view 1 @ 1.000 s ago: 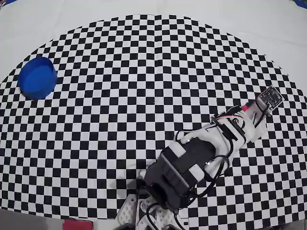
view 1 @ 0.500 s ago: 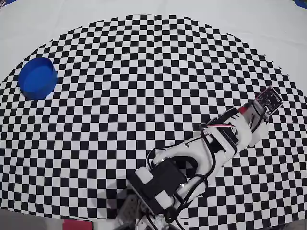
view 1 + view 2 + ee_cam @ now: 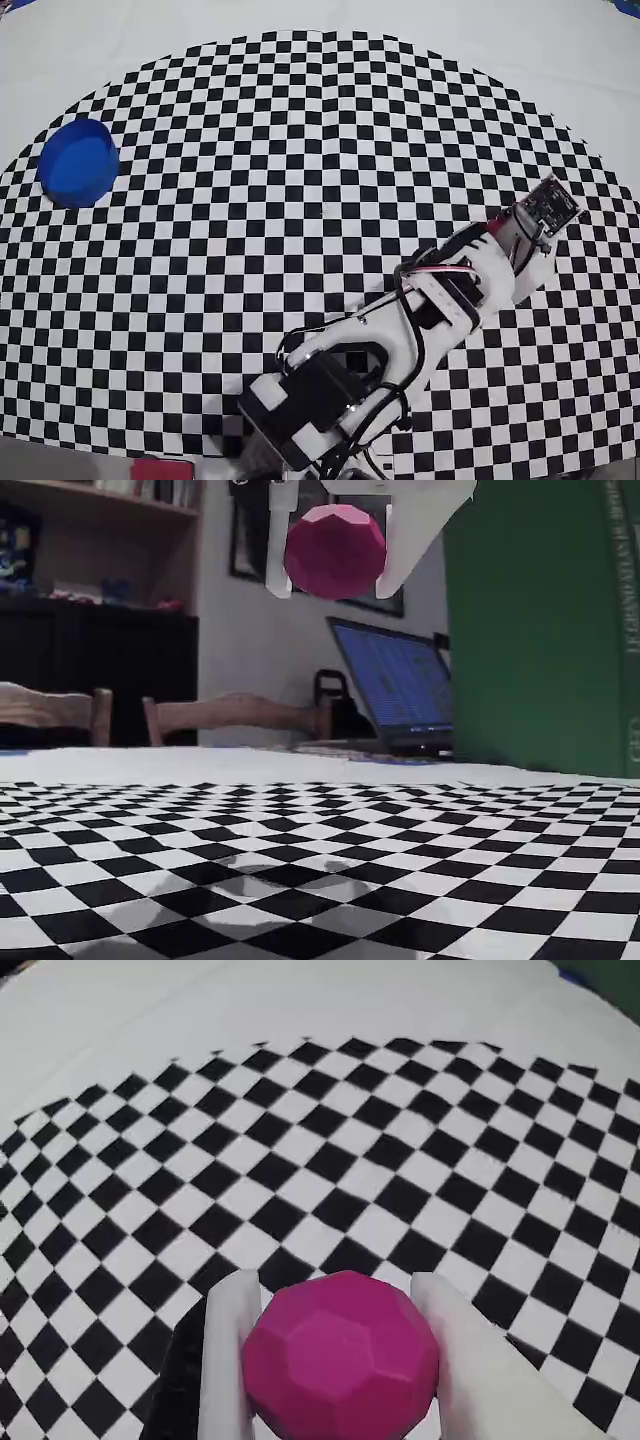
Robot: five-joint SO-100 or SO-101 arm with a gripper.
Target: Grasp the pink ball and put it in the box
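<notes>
Holding a faceted magenta-pink plastic ball (image 3: 340, 1360) between my two white fingers (image 3: 228, 1360), I have it lifted well clear of the black-and-white checkered mat (image 3: 330, 1160), as the fixed view shows with the ball (image 3: 335, 552) high above its own shadow. My gripper (image 3: 335, 555) is clamped on the ball across its widest part, one finger on each side. By its flat, hard-looking facets I judge it stiff and light, probably a hollow print, and somewhat slippery: the flats give the fingers a seat, but an edge under a pad could let it twist out. Taking hold across the middle, on opposite faces, looks like the safest grip, and that is roughly where it sits now. From overhead the ball is hidden beneath my white arm (image 3: 400, 330); the round blue container (image 3: 78, 162) that I take for the box sits well apart, at the far left of the mat.
</notes>
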